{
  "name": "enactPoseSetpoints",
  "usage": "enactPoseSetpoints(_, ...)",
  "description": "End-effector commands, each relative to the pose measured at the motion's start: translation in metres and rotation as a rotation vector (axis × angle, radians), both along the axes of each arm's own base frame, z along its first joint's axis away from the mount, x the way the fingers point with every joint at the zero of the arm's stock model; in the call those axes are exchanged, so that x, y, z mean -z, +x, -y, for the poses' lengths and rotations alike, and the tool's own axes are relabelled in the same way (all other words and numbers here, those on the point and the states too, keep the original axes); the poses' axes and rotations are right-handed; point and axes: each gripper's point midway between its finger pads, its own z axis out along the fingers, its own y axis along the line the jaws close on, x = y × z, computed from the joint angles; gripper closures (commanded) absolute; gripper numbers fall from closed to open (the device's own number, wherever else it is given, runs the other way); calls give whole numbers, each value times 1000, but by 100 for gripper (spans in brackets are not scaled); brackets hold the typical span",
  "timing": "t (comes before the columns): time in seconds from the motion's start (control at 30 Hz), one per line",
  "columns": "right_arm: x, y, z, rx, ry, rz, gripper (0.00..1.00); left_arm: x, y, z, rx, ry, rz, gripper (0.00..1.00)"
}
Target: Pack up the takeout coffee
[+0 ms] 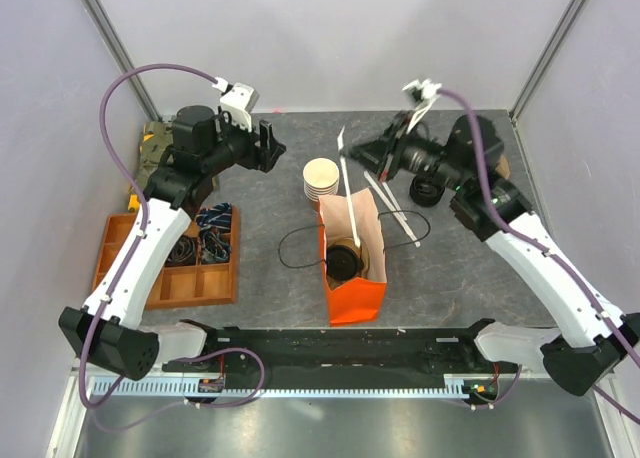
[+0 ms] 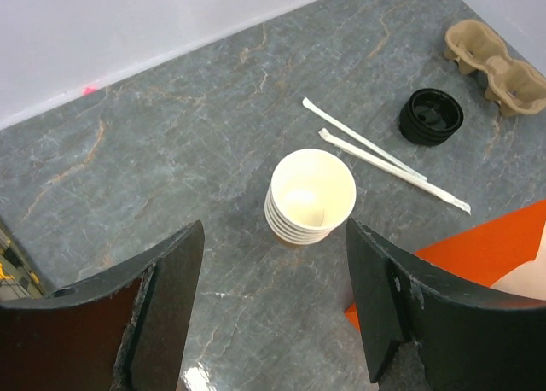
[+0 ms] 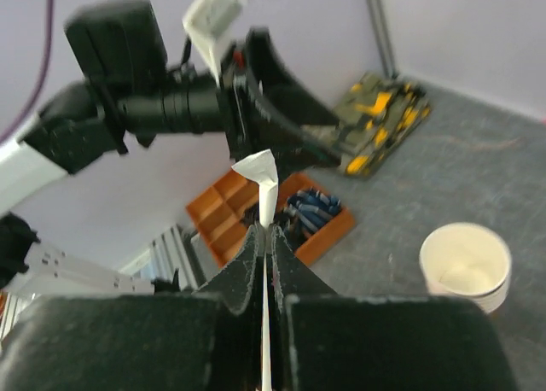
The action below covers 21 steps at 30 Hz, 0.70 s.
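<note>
The takeout coffee (image 1: 343,259), a cup with a black lid, stands inside the open orange bag (image 1: 356,296) at the table's middle. My right gripper (image 3: 265,229) is shut on a white paper-wrapped straw (image 3: 266,186), whose crumpled tip sticks out past the fingertips. In the top view that gripper (image 1: 354,151) hovers behind the bag, and the straw (image 1: 342,148) points down toward the bag's mouth. My left gripper (image 2: 273,230) is open and empty above bare table, left of the bag (image 2: 486,248). In the top view the left gripper (image 1: 269,145) is at the back left.
A stack of lidless paper cups (image 2: 311,195) stands just behind the bag. Two more wrapped straws (image 2: 375,156), a stack of black lids (image 2: 431,116) and a cardboard cup carrier (image 2: 495,62) lie at the back right. An orange compartment tray (image 1: 130,278) sits at the left edge.
</note>
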Motion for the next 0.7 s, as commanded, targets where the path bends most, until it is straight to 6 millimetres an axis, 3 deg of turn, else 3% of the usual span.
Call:
enactPoseSetpoints(0.0,29,-20,-12,-46,-57,-4,100,-18,-12,-1,17,-38,66,25)
enactPoseSetpoints(0.03,47,-21,-14,-48,-79,-33,100,-17,-13,-2,15,-39,66,25)
enactPoseSetpoints(0.13,71,-32,-12,-55,-105,-50,100,-16,-18,-3,17,-45,68,25)
enactPoseSetpoints(0.23,89,-44,-13,-78,-137,-63,91,-12,-23,-4,13,-48,62,25)
enactPoseSetpoints(0.33,100,-52,-10,-82,-170,-53,69,-10,-27,-6,9,-49,61,25)
enactPoseSetpoints(0.47,96,-52,-5,-57,-180,-19,29,-6,-33,-5,22,-43,29,24)
enactPoseSetpoints(0.53,86,-47,0,-17,-176,12,22,-8,-33,-6,19,-39,19,22)
enactPoseSetpoints(0.57,81,-44,2,4,-175,27,12,-9,-34,-6,21,-36,12,21)
enactPoseSetpoints(0.67,64,-28,11,104,-175,71,2,-10,-34,-6,27,-19,-24,11)
